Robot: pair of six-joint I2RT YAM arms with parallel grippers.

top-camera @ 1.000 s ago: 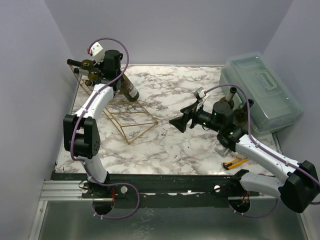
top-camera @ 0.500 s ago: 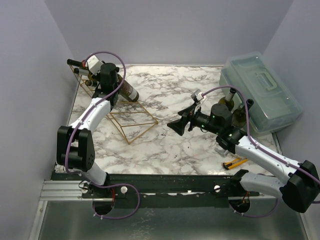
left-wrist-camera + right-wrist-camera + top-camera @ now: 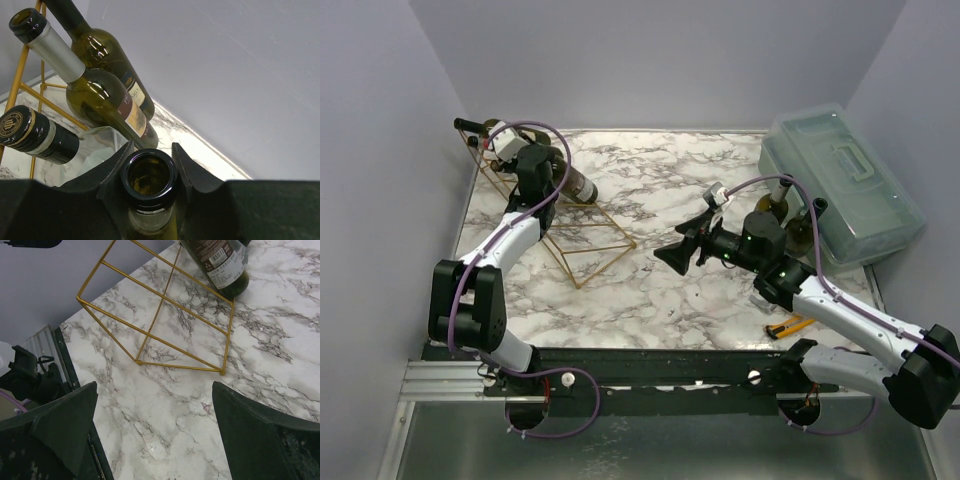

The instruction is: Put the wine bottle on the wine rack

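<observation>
Our left gripper [image 3: 150, 152] is at the far left of the table, its black matte fingers [image 3: 116, 165] closed tight around the neck of the wine bottle [image 3: 149, 176], just under the round, glossy, open mouth. From above, this dark glass bottle [image 3: 578, 186] slants down and to the right from the gripper [image 3: 542, 170], brown and white label upward, its base low beside the wine rack [image 3: 585, 235]. We cannot tell whether it already rests on the rungs.

The rack is an open frame of thin gold wire [image 3: 160, 305] with triangular ends and straight parallel bars, standing on the white, grey-veined marble tabletop [image 3: 700, 180]. At its far left end it holds an olive-green bottle with a grey foil neck [image 3: 97, 92], a darker one behind it [image 3: 100, 50] and one with a black cap bearing a gold emblem [image 3: 12, 125].

Our right gripper [image 3: 155, 405] hangs over the middle of the table, jaws spread wide with nothing between them.

At the far right there is a translucent ribbed plastic box [image 3: 845, 185], with two upright bottles [image 3: 775, 200] just beside it. A yellow knife [image 3: 790, 325] lies near the right edge.
</observation>
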